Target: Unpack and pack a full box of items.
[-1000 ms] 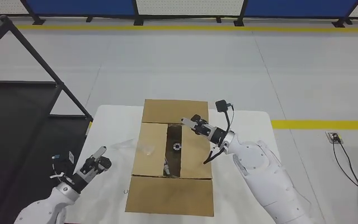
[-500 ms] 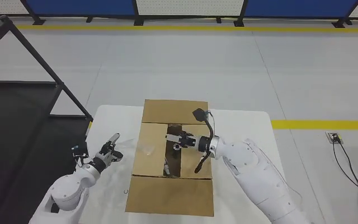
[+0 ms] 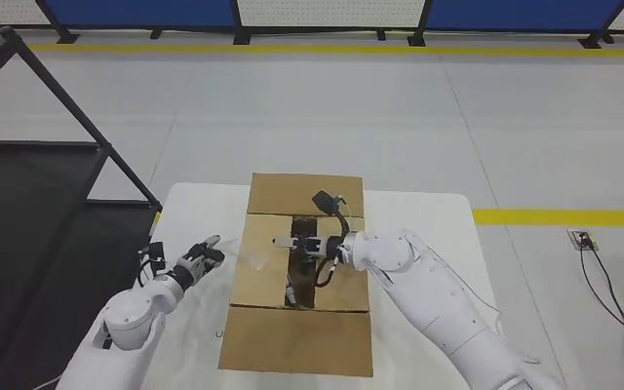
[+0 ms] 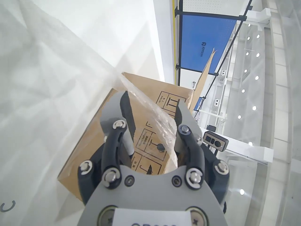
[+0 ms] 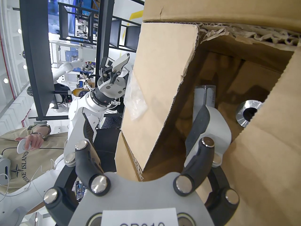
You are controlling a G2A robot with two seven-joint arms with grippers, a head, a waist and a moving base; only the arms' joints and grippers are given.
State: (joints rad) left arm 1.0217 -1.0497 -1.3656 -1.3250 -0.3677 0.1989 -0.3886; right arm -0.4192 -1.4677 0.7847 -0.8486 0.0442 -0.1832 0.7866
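Note:
A brown cardboard box (image 3: 295, 341) stands in the middle of the white table (image 3: 429, 224), its top flaps partly apart over a dark gap. My right gripper (image 3: 295, 242) is open at that gap. In the right wrist view it (image 5: 150, 128) straddles the edge of an inner flap (image 5: 162, 76), one finger (image 5: 204, 123) inside the box and the other in view outside it. A metal ring (image 5: 249, 112) and a metal bar (image 5: 204, 94) lie inside. My left gripper (image 3: 207, 251) (image 4: 152, 111) is open beside the box, with a clear plastic bag (image 4: 150, 109) (image 3: 244, 256) running between its fingers.
A small C-shaped ring (image 3: 216, 334) (image 4: 8, 206) lies on the table near the box's front left corner. A black frame (image 3: 97, 166) stands off the table's left side. Bare tabletop lies right of the box.
My right gripper has moved left from the right flap to the gap and the inner flap's edge. My left arm has moved in toward the box's left side and the plastic bag.

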